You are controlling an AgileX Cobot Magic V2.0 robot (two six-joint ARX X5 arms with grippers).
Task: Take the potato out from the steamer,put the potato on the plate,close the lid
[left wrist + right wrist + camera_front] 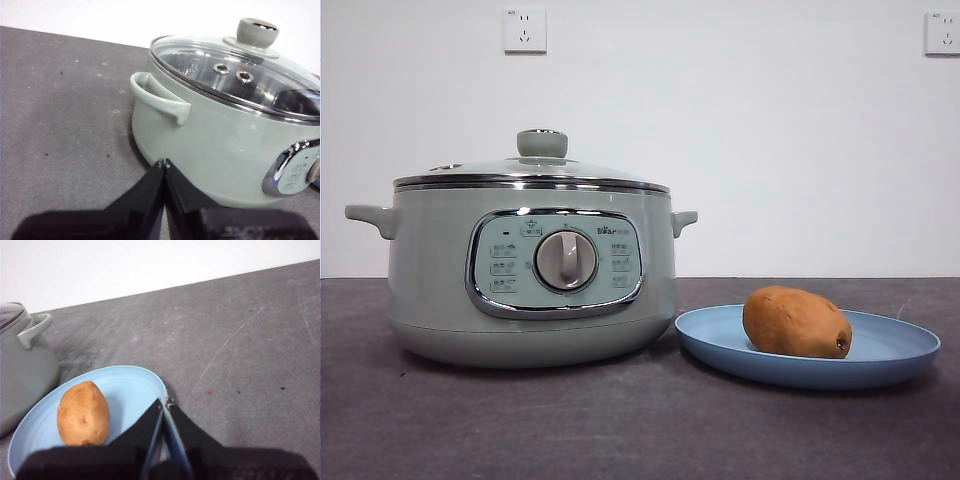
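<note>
The pale-green steamer [530, 270] stands at the left of the front view with the glass lid [535, 170] closed on it. The potato [796, 322] lies on the light-blue plate [890, 350] to the steamer's right. My left gripper [163, 162] is shut and empty, pulled back beside the steamer [215, 145], near its side handle; the lid [240, 70] shows there too. My right gripper [165, 401] is shut and empty over the plate's [135, 382] edge, beside the potato [83, 413]. Neither arm shows in the front view.
Dark grey tabletop [620, 430] runs all round the steamer and plate. A white wall with two sockets [524, 30] stands behind. The steamer's handle [35, 327] shows at the right wrist view's edge.
</note>
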